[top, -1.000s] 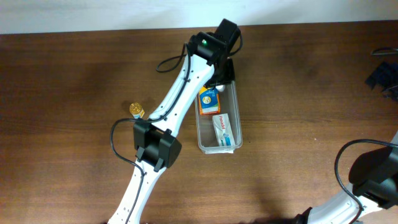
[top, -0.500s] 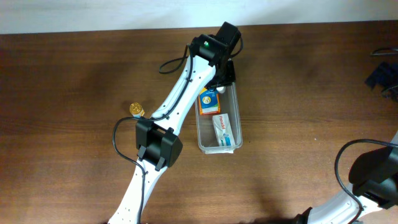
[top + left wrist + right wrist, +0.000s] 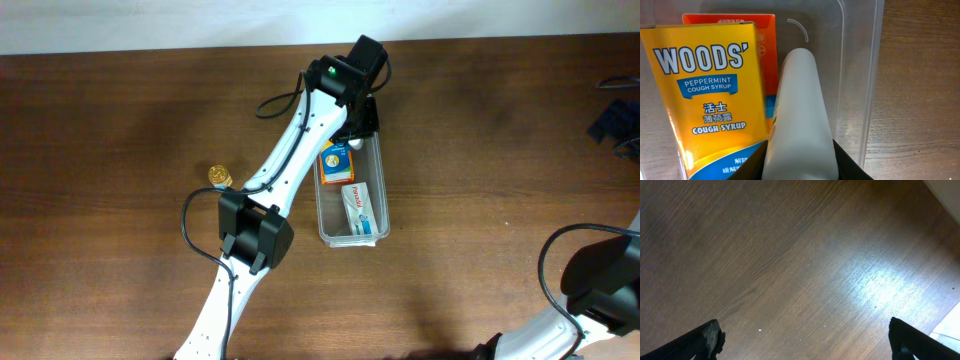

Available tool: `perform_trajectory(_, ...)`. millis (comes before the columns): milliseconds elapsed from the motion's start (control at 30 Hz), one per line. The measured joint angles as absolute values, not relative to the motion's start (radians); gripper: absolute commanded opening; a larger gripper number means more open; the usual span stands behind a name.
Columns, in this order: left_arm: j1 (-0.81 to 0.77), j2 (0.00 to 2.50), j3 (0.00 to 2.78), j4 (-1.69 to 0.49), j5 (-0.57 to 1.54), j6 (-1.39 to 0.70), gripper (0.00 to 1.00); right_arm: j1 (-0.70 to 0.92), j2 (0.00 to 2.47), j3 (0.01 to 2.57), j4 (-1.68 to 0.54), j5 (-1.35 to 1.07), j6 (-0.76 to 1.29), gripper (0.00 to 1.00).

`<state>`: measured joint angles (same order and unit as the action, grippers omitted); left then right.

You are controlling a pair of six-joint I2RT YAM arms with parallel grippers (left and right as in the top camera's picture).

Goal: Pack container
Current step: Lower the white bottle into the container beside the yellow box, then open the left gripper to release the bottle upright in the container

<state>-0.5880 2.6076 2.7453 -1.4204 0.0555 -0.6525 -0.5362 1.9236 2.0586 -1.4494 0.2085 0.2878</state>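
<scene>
Dark brown wood runs bare across most of the bench (image 3: 480,120), and we see the container (image 3: 383,185) near its middle, long sides running from the far edge toward the near one. Wide open wood lies to its right and in front of it. To its left the white left arm slants across the bench, with a small gold object (image 3: 219,176) beyond the arm, well apart from the container. A dark object (image 3: 612,122) sits at the far right edge. Our left hand (image 3: 800,167) hangs over the far end of the container, its black fingers (image 3: 751,167) clenched on the base of a white tube (image 3: 800,110) that points into the bin. A yellow cough syrup box (image 3: 710,100) stands touching the tube's left side, and an orange box (image 3: 767,50) stands just behind it. To the tube's right a strip of clear floor stays free up to the container's wall and rounded corner. At the near end a white box (image 3: 362,210) lies lengthwise along the right wall, reaching the near rim, with a narrow free strip along its left side. Our right hand (image 3: 802,340) hovers over bare wood with its fingers spread wide, grasping nothing.
</scene>
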Motion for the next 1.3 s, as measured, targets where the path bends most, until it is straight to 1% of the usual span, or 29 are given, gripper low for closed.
perform_trajectory(167, -0.588, 2.608, 2.745, -1.42, 0.056, -0.652, 0.21, -0.536, 1.924, 2.059, -1.449, 0.208, 0.288, 0.98)
perform_trajectory(200, -0.588, 2.608, 2.745, -1.42, 0.056, -0.653, 0.25, -0.536, 1.924, 2.059, -1.449, 0.208, 0.288, 0.98)
perform_trajectory(267, -0.588, 2.608, 2.745, -1.42, 0.056, -0.653, 0.25, -0.536, 1.924, 2.059, -1.449, 0.208, 0.289, 0.98)
perform_trajectory(1300, -0.588, 2.637, 2.745, -1.408, 0.056, -0.652, 0.27, -0.536, 1.924, 2.059, -1.449, 0.208, 0.289, 0.98)
